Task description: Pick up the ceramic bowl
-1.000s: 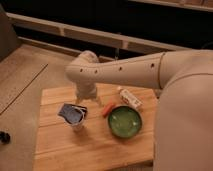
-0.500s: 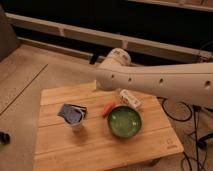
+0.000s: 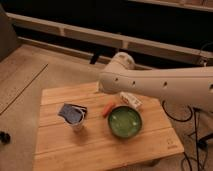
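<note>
The ceramic bowl (image 3: 124, 121) is round, shallow and glossy green with a darker rim. It sits upright and empty on the right part of the wooden table (image 3: 95, 147). The white arm (image 3: 160, 85) reaches in from the right above the table's far edge, with its rounded joint (image 3: 121, 64) behind the bowl. My gripper is in view at the arm's left end. Nothing touches the bowl.
A small white cup holding a blue item (image 3: 75, 116) stands left of the bowl. An orange item (image 3: 108, 108) lies between them. A white packet (image 3: 130, 99) lies just behind the bowl. Dark cables (image 3: 192, 117) and a stand are to the table's right.
The arm's rounded joint has swung from above the table's left part to the right, behind the bowl. The things on the table have not moved.
</note>
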Controlling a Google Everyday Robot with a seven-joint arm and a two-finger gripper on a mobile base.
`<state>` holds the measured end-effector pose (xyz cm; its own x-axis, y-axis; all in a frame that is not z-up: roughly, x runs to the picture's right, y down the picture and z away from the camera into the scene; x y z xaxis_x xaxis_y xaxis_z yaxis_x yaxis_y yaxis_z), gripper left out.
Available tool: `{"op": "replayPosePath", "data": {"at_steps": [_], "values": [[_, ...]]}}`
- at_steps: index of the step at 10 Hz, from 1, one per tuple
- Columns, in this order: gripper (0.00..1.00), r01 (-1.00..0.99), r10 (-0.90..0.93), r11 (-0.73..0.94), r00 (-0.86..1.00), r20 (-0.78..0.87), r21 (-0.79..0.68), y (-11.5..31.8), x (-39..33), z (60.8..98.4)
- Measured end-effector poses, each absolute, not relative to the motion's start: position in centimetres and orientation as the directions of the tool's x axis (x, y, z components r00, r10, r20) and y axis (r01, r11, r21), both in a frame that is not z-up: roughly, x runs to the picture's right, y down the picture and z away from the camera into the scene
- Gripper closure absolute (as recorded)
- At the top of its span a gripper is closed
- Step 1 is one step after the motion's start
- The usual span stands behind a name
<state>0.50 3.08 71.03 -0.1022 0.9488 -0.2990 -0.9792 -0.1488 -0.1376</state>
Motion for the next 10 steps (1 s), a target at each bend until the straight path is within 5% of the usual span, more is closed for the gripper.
{"op": "replayPosePath", "data": {"at_steps": [4, 10], "values": [[0.35, -0.919, 0.872, -0.335, -0.218, -0.439, -0.208, 10.3, -0.1, 74.0], [0.35, -0.904, 0.858, -0.343, -0.191, -0.477, -0.256, 12.4, -0.6, 76.8]]}}
